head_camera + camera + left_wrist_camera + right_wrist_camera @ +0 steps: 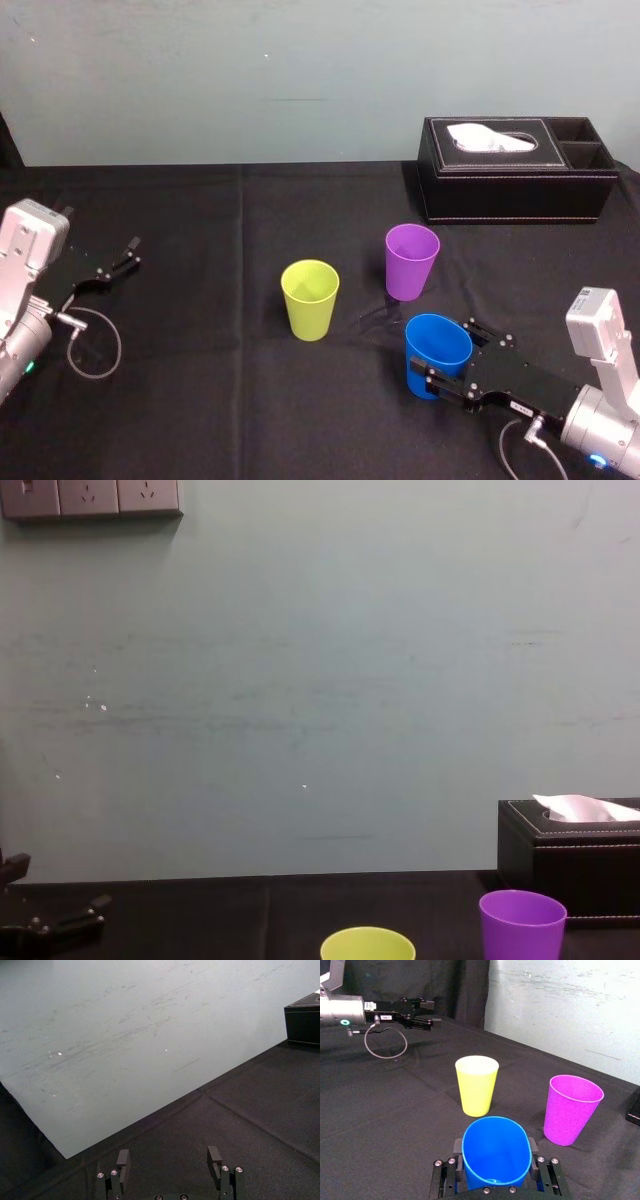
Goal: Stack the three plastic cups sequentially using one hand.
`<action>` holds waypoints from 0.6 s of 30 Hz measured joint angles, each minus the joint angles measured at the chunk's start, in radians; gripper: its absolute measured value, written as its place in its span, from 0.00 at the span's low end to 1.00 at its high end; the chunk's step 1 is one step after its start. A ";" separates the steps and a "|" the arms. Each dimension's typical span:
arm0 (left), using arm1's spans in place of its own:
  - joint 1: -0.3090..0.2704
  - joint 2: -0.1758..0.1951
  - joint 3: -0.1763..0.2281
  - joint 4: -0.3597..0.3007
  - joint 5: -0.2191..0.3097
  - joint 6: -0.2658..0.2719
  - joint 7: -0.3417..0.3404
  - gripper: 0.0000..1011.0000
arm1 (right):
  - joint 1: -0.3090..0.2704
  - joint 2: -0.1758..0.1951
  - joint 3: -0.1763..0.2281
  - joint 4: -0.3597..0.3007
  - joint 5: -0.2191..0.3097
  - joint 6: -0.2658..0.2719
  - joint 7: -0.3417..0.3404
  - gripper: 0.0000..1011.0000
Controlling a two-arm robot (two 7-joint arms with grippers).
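"Why has the right gripper [446, 352] got the blue cup [495, 1152] by its sides?"

"So the mouth and base stay free, I'd say. Its jaws are clamped on the wall, one each side, near the table's [200, 400] front right."

"And the other two?"

"Upright, mouths up. The purple cup [412, 261] is just beyond, the yellow-green cup [310, 298] to its left, apart. Either could take the blue one."

"The left gripper [130, 250]?"

"Parked far left, fingers spread, holding nothing."
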 joint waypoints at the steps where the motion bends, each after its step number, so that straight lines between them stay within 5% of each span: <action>1: 0.000 0.000 0.000 0.000 0.000 0.000 0.000 1.00 | 0.000 0.000 0.000 0.000 0.000 0.000 0.000 0.72; 9: 0.000 0.000 0.000 0.000 0.000 0.000 0.000 1.00 | -0.007 0.001 0.006 -0.009 0.000 -0.006 0.000 0.72; 18: 0.000 0.000 0.000 0.000 0.000 0.000 0.000 1.00 | -0.032 0.021 0.047 -0.093 0.004 0.023 -0.029 0.72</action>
